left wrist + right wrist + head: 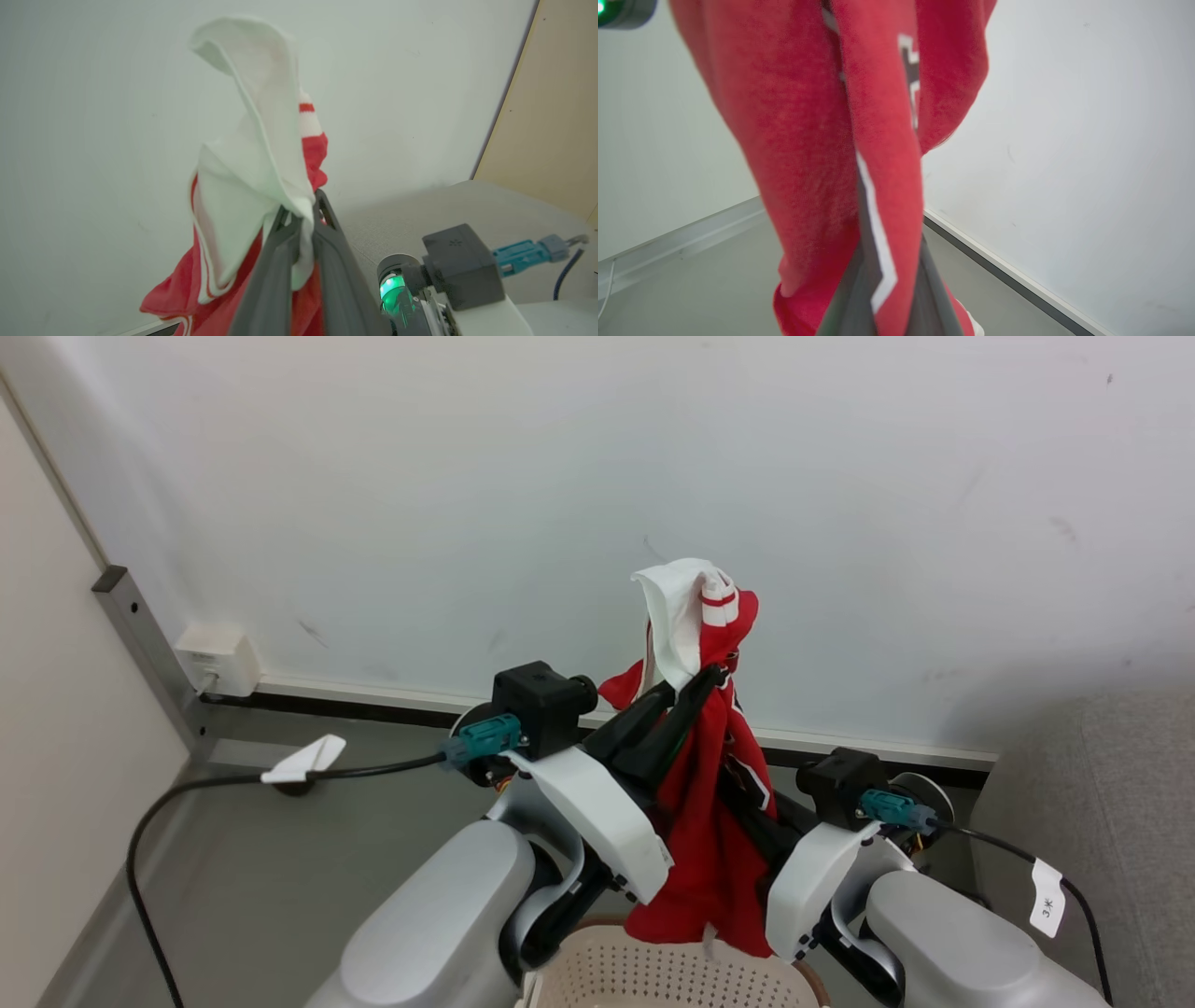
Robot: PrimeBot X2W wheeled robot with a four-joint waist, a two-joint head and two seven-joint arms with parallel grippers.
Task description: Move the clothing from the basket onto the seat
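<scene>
A red garment with white trim, the clothing (700,831), hangs lifted in front of the white wall, and its lower hem reaches the rim of the cream perforated basket (653,971) at the bottom edge. My left gripper (714,674) is shut on the garment's top, where white fabric (252,177) flops over the fingers (275,275). Lower down, my right gripper (744,786) is shut on a red fold with a dark, white-edged marking (878,242). The grey woven seat (1102,803) lies to the right and also shows in the left wrist view (467,210).
A white wall with a baseboard (373,695) stands close ahead. A wall box (219,658) and a metal post (149,653) are at the left. A black cable (187,793) with a white tag runs over the grey floor.
</scene>
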